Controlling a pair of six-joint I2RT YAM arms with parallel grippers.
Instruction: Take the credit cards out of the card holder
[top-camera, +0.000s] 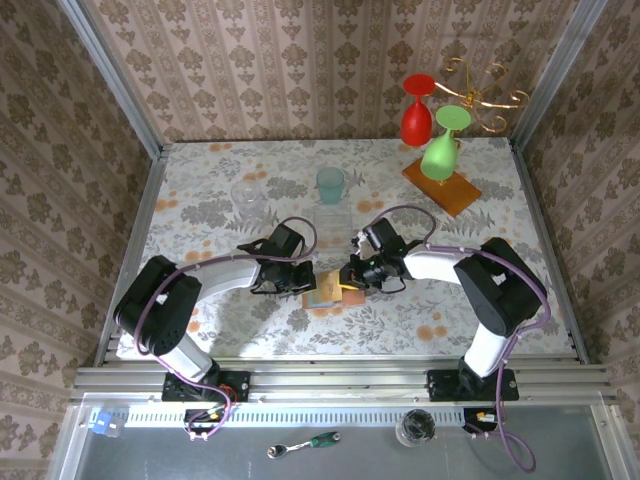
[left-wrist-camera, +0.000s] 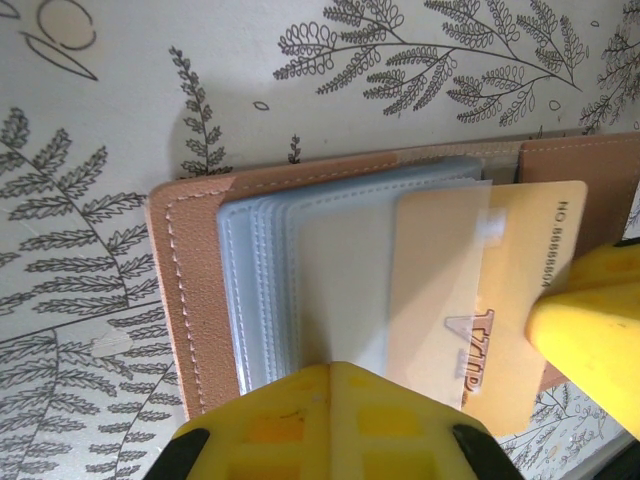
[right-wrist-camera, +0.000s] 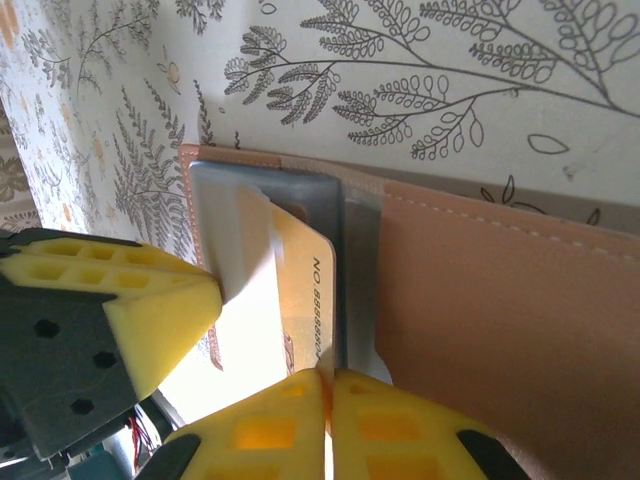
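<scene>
Gold card (right-wrist-camera: 300, 285), right pincer (right-wrist-camera: 327, 385) clamped, elbow bent

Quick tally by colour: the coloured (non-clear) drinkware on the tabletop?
Red stemmed goblet: 1
Green stemmed goblet: 1
Teal translucent cup: 1
Total: 3

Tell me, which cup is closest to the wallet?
The teal cup, standing behind the card holder. The clear glass sits farther left, and the red goblet and green goblet hang at the back right.
</scene>
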